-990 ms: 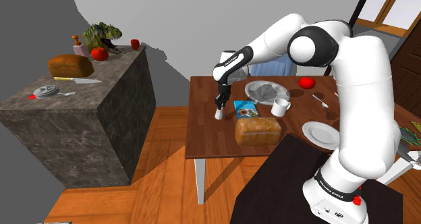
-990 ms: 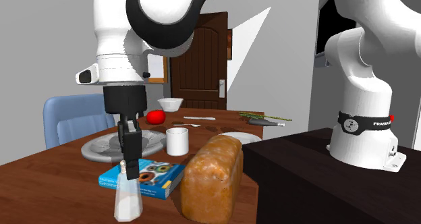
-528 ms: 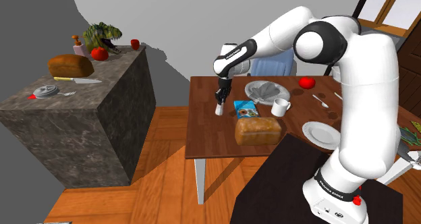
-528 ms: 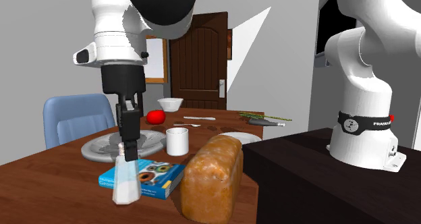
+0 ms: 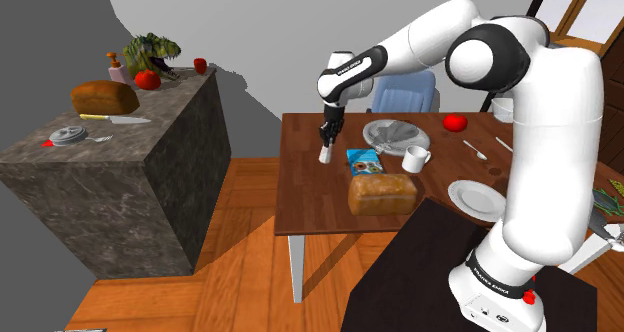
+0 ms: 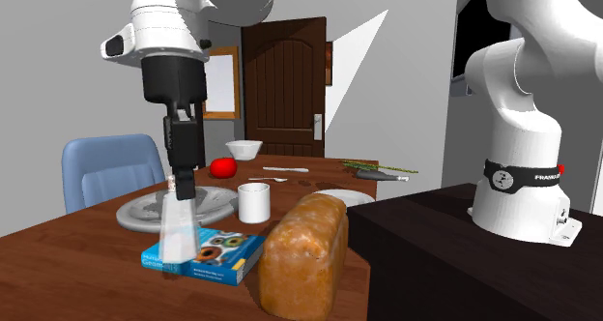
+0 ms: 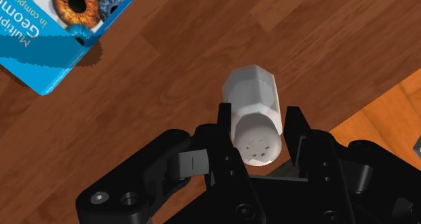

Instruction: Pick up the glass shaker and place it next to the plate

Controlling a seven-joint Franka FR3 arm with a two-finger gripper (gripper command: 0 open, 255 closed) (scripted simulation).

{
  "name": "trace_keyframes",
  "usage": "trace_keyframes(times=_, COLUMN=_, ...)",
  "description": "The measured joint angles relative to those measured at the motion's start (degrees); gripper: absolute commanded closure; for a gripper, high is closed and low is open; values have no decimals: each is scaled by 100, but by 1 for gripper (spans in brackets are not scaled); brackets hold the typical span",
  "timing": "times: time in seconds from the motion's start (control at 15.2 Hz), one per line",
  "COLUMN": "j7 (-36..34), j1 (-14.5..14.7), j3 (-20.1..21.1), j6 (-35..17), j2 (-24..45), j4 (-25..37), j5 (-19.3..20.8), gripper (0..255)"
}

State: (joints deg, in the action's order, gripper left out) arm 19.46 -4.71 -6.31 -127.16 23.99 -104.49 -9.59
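The claw [image 7: 258, 131] is clamped on the shaker [image 7: 253, 118], one black finger [image 7: 222, 125] pressed to each side of its neck, just under the perforated white cap. The shaker [image 6: 181, 237] hangs upright and pale straight below the claw [image 6: 182, 191], with its base seemingly just clear of the desk [image 6: 58, 271], near the desk's edge.

Just beside the claw, on the side towards the arm's stand, lies a blue book [image 6: 203, 256] with eye pictures on its cover. Beyond the book stands a loaf of bread [image 5: 381, 192]. Past the claw, further in over the desk, sits a grey plate [image 5: 395, 133] with something crumpled on it, and a white mug [image 5: 415, 159] stands near that.

The white plate [image 5: 475, 197] lies well apart from the claw [image 5: 325, 135], on the far side of the loaf and mug, close to the stand. A red tomato [image 5: 456, 122] rests beyond the grey plate.
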Motion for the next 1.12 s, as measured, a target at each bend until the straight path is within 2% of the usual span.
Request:
trace_keyframes(times=0.33, j7=-3, j1=-9, j3=-31, j6=212, j2=-255, j4=-42, j5=44, gripper=255)
trace_keyframes(times=1.12, j7=1106, j1=-619, j3=-504, j6=-351, j2=-1753, j4=-2193, j5=164, gripper=255)
